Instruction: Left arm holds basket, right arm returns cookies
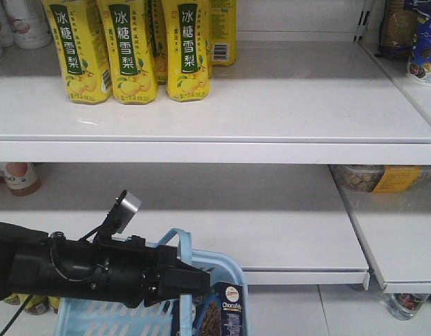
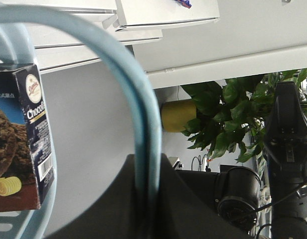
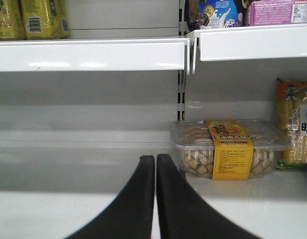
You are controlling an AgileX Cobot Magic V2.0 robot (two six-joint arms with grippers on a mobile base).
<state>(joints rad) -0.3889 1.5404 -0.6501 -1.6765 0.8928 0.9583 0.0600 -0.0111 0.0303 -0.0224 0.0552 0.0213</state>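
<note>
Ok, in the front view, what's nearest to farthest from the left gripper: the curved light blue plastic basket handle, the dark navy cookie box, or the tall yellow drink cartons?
1. Light blue basket handle: clamped in the left gripper.
2. Dark navy cookie box: just lower right, inside the basket.
3. Tall yellow drink cartons: up on the top shelf.

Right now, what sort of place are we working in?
Probably a grocery shop aisle, real or mock-up: white shelves stocked with yellow drink cartons, a labelled snack tub, and a light blue shopping basket holding a cookies box.
</note>
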